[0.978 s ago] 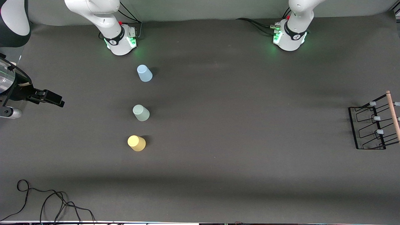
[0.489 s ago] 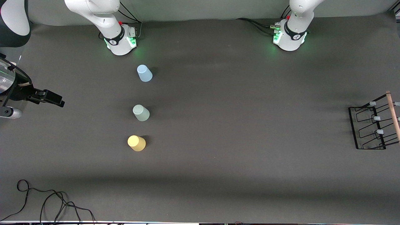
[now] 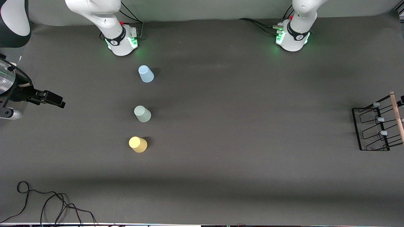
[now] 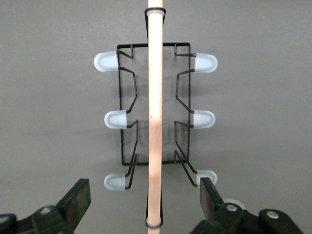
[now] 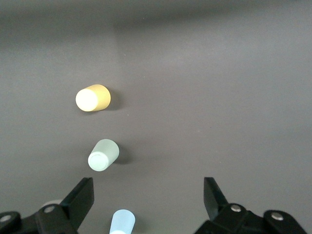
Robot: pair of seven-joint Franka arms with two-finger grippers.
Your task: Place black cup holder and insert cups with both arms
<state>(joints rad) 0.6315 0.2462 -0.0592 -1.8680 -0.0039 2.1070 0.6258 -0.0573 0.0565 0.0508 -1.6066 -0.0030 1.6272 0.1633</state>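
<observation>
Three cups (image 3: 142,113) upside down in row on surface (image 3: 240,126), toward right arm's end. Rack (image 3: 375,129) at left arm's end. Left gripper (image 4: 144,207) over rack handle (image 4: 155,117), fingers (image 4: 78,197) spread, empty. Right gripper (image 5: 148,204) over cups, fingers released. Step: approaching rack. Next: descend, clench on handle.

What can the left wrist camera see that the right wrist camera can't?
Only the left wrist view shows the black cup holder with its wooden rod and pale-tipped pegs, and the left pincer open above the rod.

Only the right wrist view shows the three upside-down cups: the yellow cup, the green cup and the blue cup, under the open right pincer.

Both show the dark grey table and an empty pincer.
</observation>
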